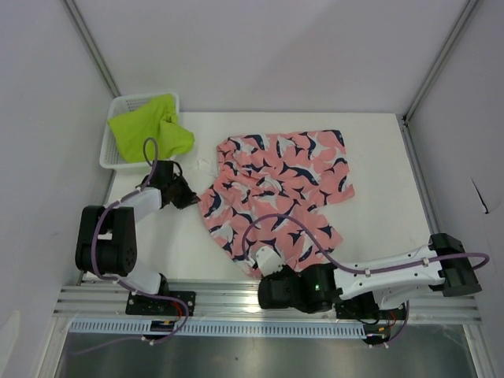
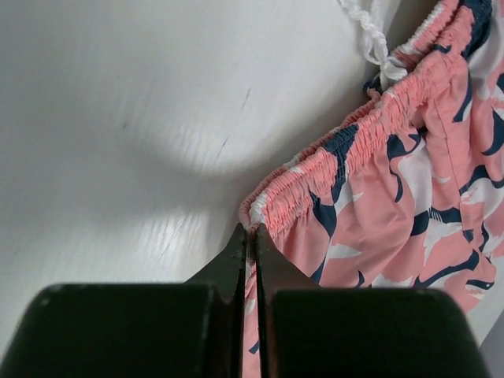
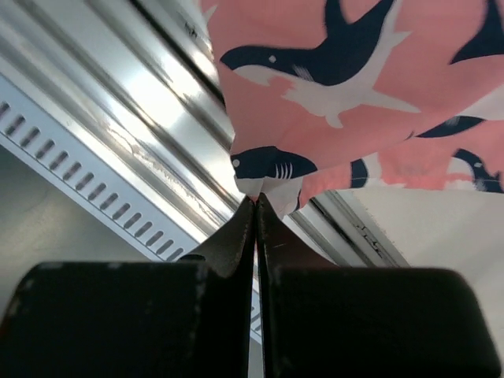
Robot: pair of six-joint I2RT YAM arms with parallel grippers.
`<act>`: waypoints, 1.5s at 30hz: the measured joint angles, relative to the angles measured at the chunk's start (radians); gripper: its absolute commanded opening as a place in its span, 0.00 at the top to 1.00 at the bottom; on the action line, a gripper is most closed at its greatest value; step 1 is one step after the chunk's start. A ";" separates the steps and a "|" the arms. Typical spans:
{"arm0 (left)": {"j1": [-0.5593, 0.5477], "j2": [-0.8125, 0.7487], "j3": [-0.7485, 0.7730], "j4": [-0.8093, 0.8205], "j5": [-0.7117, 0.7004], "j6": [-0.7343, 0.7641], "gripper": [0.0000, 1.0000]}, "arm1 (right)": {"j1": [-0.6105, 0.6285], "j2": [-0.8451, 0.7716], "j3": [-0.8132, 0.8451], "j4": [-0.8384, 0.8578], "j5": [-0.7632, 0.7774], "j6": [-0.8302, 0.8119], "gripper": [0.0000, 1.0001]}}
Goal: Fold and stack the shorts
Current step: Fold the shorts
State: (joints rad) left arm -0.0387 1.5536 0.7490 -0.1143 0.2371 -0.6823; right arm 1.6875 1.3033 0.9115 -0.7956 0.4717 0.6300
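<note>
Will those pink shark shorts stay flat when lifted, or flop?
Probably flop: the pink shorts lie wrinkled and bunch where the left hand pinches the waistband. Likely light too: the right hand holds a hem corner by fingertips alone.

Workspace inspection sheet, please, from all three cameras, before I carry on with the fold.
Surface: white table, with faint scratches in the left wrist view.
Job's things: pink shorts spread out and rumpled mid-table, white drawstring loose. Green shorts crumpled in the basket, spilling over its right rim.
Clutter: nothing seen.
Claws: left claw shut on the pink waistband corner. Right claw shut on a hem corner, held over the near rail.
Cables: purple cable of the right arm loops over the pink shorts. Left arm's cable arcs up beside the basket.
Surroundings: white walls, aluminium frame posts.
</note>
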 measured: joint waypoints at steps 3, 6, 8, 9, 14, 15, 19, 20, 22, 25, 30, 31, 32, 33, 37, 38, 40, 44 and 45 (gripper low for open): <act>0.000 -0.022 0.044 -0.133 -0.053 -0.018 1.00 | -0.042 0.000 0.093 -0.072 0.046 0.013 1.00; 0.000 -0.065 0.078 -0.250 -0.123 -0.046 1.00 | -0.116 0.000 0.182 -0.139 0.092 0.017 1.00; 0.000 -0.107 0.099 -0.322 -0.163 -0.069 1.00 | -0.177 -0.001 0.222 -0.173 0.117 0.017 1.00; 0.000 -0.129 0.110 -0.350 -0.181 -0.080 1.00 | -0.213 -0.001 0.238 -0.188 0.130 0.017 1.00; 0.005 -0.202 0.167 -0.432 -0.212 -0.134 1.00 | -0.351 -0.002 0.285 -0.259 0.183 0.000 1.00; 0.007 -0.204 0.186 -0.449 -0.212 -0.151 1.00 | -0.376 -0.002 0.297 -0.270 0.192 -0.009 1.00; 0.013 -0.205 0.248 -0.493 -0.209 -0.204 1.00 | -0.513 -0.021 0.344 -0.277 0.201 -0.061 1.00; 0.013 -0.205 0.262 -0.504 -0.209 -0.216 1.00 | -0.556 -0.031 0.355 -0.277 0.200 -0.080 1.00; 0.013 -0.205 0.304 -0.531 -0.209 -0.249 1.00 | -0.640 -0.047 0.383 -0.275 0.199 -0.116 1.00; 0.013 -0.204 0.364 -0.549 -0.209 -0.300 1.00 | -0.746 -0.056 0.430 -0.267 0.197 -0.176 1.00; 0.013 -0.183 0.412 -0.546 -0.207 -0.394 1.00 | -0.898 -0.051 0.512 -0.226 0.159 -0.314 1.00; 0.013 -0.170 0.420 -0.546 -0.206 -0.413 1.00 | -0.929 -0.044 0.531 -0.215 0.146 -0.340 1.00; 0.013 -0.153 0.432 -0.546 -0.206 -0.432 1.00 | -0.958 -0.034 0.552 -0.202 0.129 -0.373 1.00; 0.014 -0.135 0.444 -0.546 -0.205 -0.448 1.00 | -0.985 -0.021 0.570 -0.179 0.108 -0.406 1.00; 0.014 -0.065 0.490 -0.541 -0.204 -0.508 1.00 | -1.063 0.027 0.596 -0.074 0.032 -0.518 1.00; 0.014 -0.055 0.495 -0.538 -0.204 -0.522 1.00 | -1.077 0.038 0.596 -0.044 0.014 -0.546 1.00; 0.014 -0.043 0.497 -0.535 -0.205 -0.551 1.00 | -1.102 0.063 0.598 0.013 -0.016 -0.597 1.00; 0.014 -0.040 0.501 -0.511 -0.208 -0.604 1.00 | -1.154 0.151 0.673 0.075 -0.085 -0.674 1.00; 0.015 -0.038 0.506 -0.503 -0.209 -0.613 1.00 | -1.169 0.181 0.706 0.090 -0.100 -0.689 1.00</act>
State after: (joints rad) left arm -0.0238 1.5158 1.2552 -0.6170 0.0284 -1.2953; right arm 0.5182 1.4841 1.6176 -0.7059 0.3717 -0.0586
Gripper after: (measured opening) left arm 0.009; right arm 0.003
